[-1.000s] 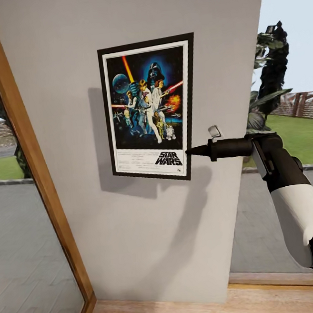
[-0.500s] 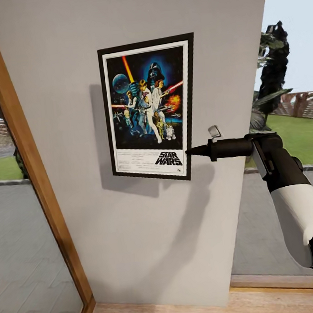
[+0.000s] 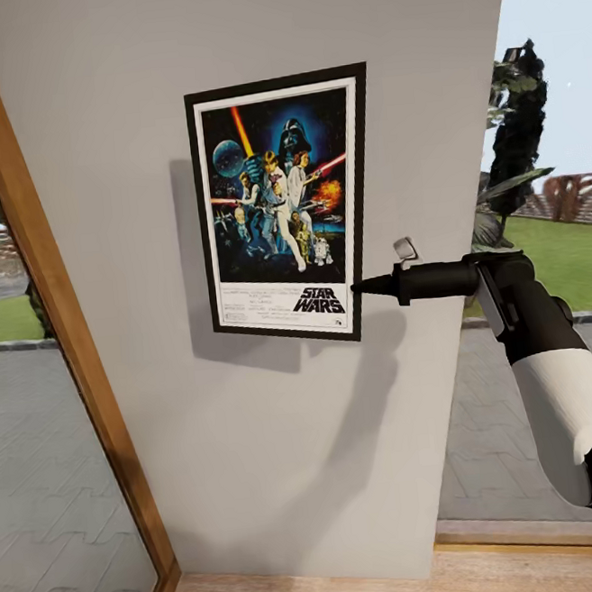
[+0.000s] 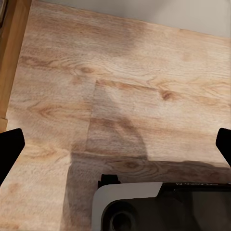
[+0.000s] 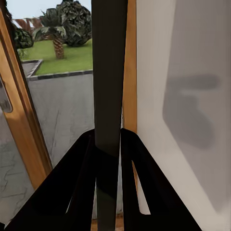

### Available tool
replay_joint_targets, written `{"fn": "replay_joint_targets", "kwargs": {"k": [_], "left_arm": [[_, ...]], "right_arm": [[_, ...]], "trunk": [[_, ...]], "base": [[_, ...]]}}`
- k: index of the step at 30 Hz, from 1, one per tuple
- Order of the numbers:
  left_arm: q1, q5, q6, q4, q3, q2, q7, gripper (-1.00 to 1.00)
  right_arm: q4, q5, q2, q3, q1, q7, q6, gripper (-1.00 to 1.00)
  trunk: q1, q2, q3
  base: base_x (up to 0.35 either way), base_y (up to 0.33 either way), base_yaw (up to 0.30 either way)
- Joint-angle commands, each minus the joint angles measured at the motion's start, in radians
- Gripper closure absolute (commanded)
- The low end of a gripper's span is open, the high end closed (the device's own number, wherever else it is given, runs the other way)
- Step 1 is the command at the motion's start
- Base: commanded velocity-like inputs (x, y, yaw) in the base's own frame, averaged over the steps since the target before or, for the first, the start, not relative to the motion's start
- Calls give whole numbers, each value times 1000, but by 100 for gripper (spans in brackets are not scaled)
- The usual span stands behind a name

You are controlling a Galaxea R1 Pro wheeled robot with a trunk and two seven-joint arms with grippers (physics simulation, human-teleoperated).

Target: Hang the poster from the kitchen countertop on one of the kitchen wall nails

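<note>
The right gripper (image 3: 360,287) reaches in from about 3 o'clock in the head view, its two dark fingers closed together on the right-hand edge of the poster (image 3: 284,208), low down beside the "STAR WARS" lettering. In the right wrist view the fingers (image 5: 82,183) pinch the poster (image 5: 109,72) seen edge-on as a dark upright strip, with no gap between pads and frame. The black forearm and white upper arm (image 3: 569,405) run back toward 4 o'clock. The poster stands upright and a little out from the pale grey wall (image 3: 283,442), a little above the middle of the head view, and throws a soft shadow on the wall toward 9 o'clock; the arm's shadow falls below it at about 6 o'clock. A wooden door frame (image 3: 56,292) borders the wall toward 9 o'clock, with paving and grass outside. Toward 3 o'clock a dark tree (image 3: 516,139) stands over a lawn. In the left wrist view the left gripper (image 4: 115,147) is wide open and empty, its black fingertips (image 4: 9,147) far apart above the wood floor (image 4: 125,72).
</note>
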Motion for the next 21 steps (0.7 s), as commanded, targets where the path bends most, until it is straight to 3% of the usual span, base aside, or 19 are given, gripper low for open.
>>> {"fn": "replay_joint_targets", "kwargs": {"k": [1, 21], "left_arm": [[0, 1, 0, -1, 4, 0, -6, -100], [0, 1, 0, -1, 4, 0, -6, -100]], "right_arm": [[0, -2, 0, -1, 0, 5, 14, 100], [0, -2, 0, 0, 0, 4, 14, 100]], "trunk": [[0, -1, 0], [0, -1, 0]], "base": [[0, 0, 0], [61, 15, 0]]}}
